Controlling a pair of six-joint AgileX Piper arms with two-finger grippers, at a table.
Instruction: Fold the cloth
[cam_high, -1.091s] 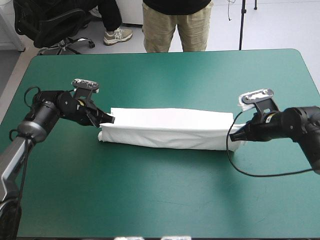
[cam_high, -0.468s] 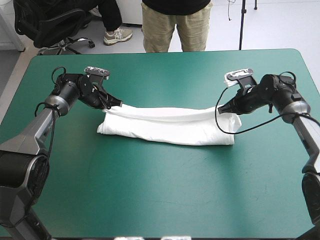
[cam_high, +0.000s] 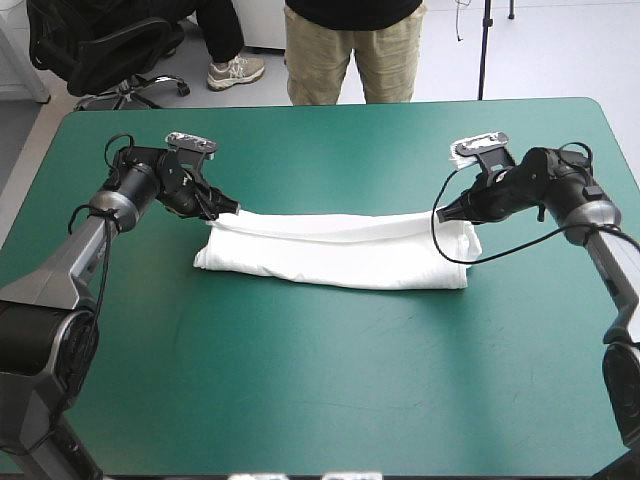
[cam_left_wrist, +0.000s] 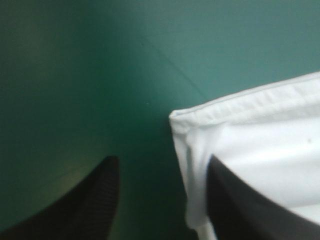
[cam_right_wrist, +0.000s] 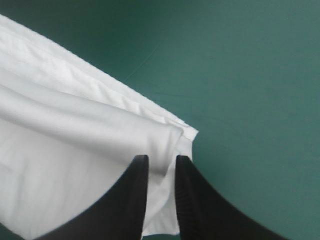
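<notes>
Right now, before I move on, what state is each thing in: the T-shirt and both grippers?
T-shirt: folded into a long band, lying on the teal-green cover.
Left gripper: open, the T-shirt's corner between its fingers.
Right gripper: opening to let go of the T-shirt's other end.

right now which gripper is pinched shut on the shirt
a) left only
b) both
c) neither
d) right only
c: the right gripper has its fingers a little apart, letting go of a fold of the shirt, while the left gripper has its fingers wide apart, with the shirt's corner in the gap.
</notes>
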